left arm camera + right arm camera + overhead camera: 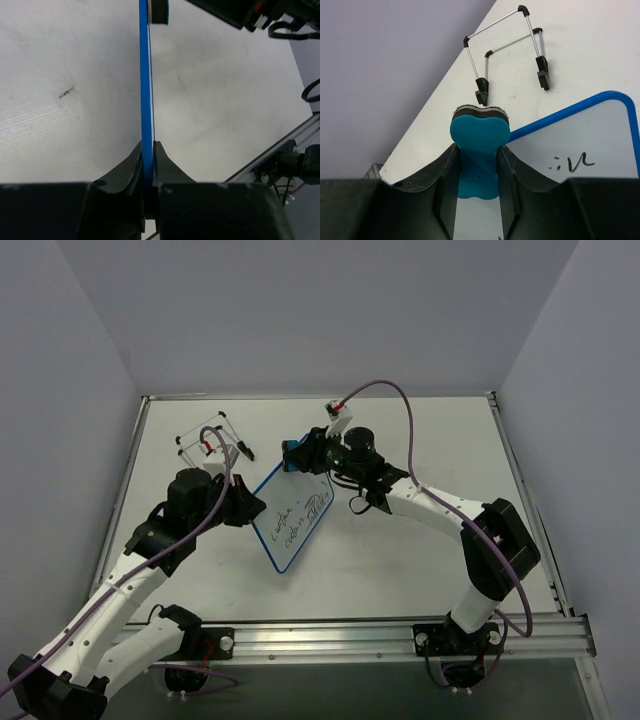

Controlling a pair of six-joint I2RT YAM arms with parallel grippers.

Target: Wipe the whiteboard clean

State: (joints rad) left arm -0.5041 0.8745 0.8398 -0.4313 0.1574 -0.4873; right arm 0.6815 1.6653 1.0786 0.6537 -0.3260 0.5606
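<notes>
The left end effector clamps the whiteboard edge; the right end effector clamps the eraser near its corner.

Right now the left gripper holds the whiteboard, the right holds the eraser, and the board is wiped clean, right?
No: the whiteboard carries black writing, as the top view shows. The left gripper holds it and the right gripper holds the eraser.

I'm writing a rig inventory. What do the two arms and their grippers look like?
Both the left arm and right arm have white links with black joints, each trailed by a purple cable. The left gripper and right gripper have black, tapered fingers.
</notes>
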